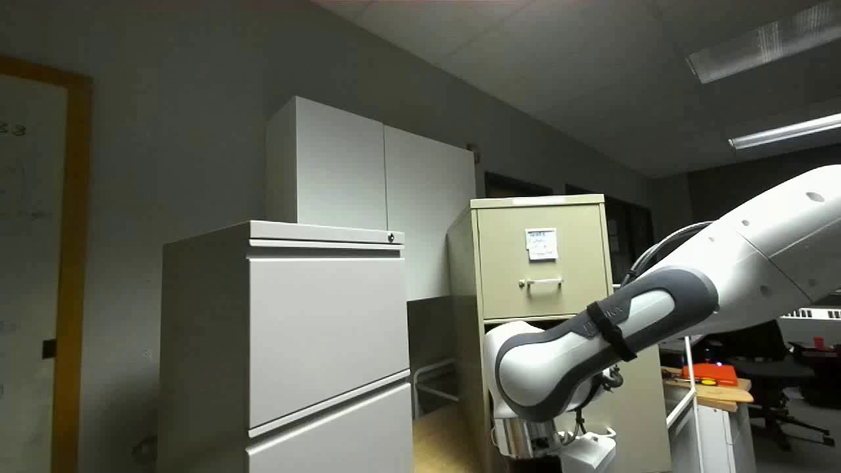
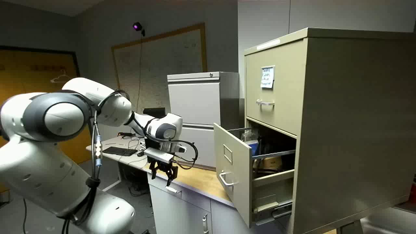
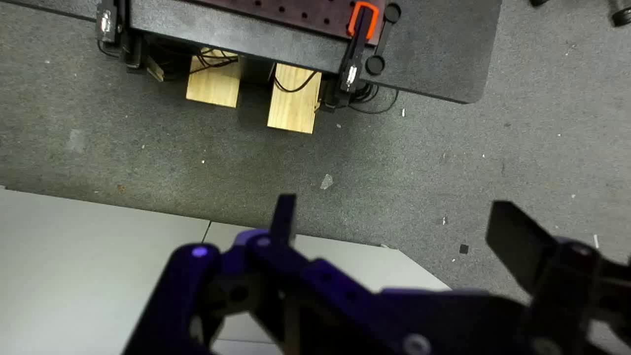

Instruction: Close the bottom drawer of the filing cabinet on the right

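The tan filing cabinet (image 1: pixel 502 263) stands on the right in both exterior views, with its side facing an exterior view (image 2: pixel 351 130). Its top drawer (image 2: pixel 276 84) is shut. Its bottom drawer (image 2: pixel 234 178) is pulled well out, with items inside and a handle (image 2: pixel 225 179) on its front. In an exterior view the arm hides much of this drawer front (image 1: pixel 644 407). My gripper (image 2: pixel 162 178) is open and empty, in front of and beside the drawer front, apart from it. In the wrist view the gripper (image 3: pixel 394 204) has wide-spread fingers with nothing between; the drawer is out of view.
A light-grey cabinet (image 2: pixel 195 104) stands beside the filing cabinet on a wooden counter (image 2: pixel 201 178) with grey doors below. A white cupboard (image 1: pixel 341 171) is behind. A black table (image 3: pixel 434 54) with clamps and cables shows in the wrist view. A desk (image 2: pixel 123 143) holds a keyboard.
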